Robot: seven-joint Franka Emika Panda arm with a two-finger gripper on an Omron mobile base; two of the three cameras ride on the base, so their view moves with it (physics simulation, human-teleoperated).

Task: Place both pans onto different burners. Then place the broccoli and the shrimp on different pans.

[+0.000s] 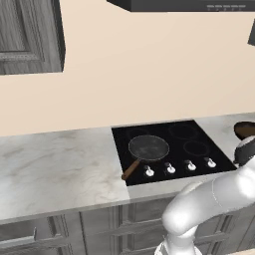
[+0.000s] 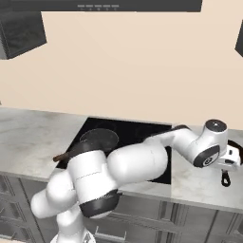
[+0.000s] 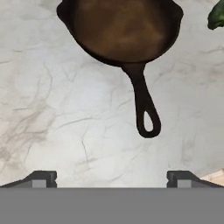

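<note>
The dark grey pan (image 1: 148,148) with its brown wooden handle sits on the front left burner of the black cooktop (image 1: 199,162); the arm partly hides this pan (image 2: 98,138) in the right base view. The brown pan (image 3: 120,26) rests on the marble counter right of the cooktop, its short dark handle (image 3: 144,109) pointing toward my hand. My gripper (image 3: 111,178) hovers above the counter just short of that handle's looped end, open and holding nothing. A green bit of broccoli (image 3: 216,15) shows beside the brown pan. The shrimp is out of view.
Bare burner rings (image 1: 196,148) lie on the cooktop's right half, with white knobs (image 1: 170,169) along its front. Marble counter (image 1: 55,164) stretches left of the cooktop. A range hood (image 1: 184,5) and wall cabinets (image 1: 30,35) hang overhead.
</note>
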